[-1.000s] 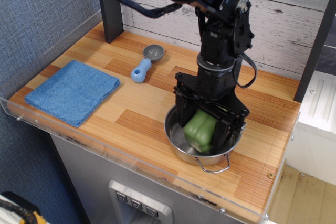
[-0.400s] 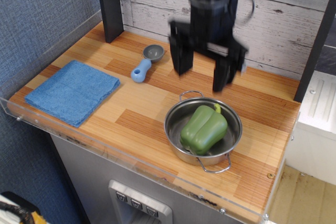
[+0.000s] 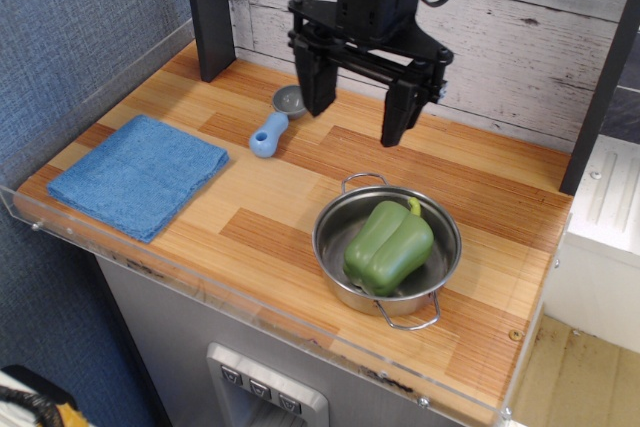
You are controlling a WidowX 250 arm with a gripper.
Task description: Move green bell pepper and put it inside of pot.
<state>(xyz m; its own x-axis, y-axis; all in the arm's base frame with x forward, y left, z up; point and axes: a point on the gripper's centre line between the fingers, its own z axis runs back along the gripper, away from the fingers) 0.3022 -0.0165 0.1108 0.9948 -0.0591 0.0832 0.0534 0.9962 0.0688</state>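
Note:
The green bell pepper [image 3: 389,245] lies on its side inside the shiny steel pot [image 3: 335,219], stem pointing to the back right. The pot stands at the front right of the wooden table, one wire handle at the back and one at the front. My black gripper [image 3: 355,117] hangs open and empty above the table, behind and to the left of the pot, well clear of the pepper. Its two fingers [image 3: 317,87] are spread wide.
A small grey scoop with a blue handle [image 3: 270,129] lies just left of the gripper. A folded blue cloth [image 3: 138,174] lies at the left. A dark post [image 3: 208,7] stands at the back left. A clear acrylic lip [image 3: 250,297] edges the table front.
The gripper was down in the pot around the pepper, then let it go. It rose and moved back and left. The pepper stays in the pot.

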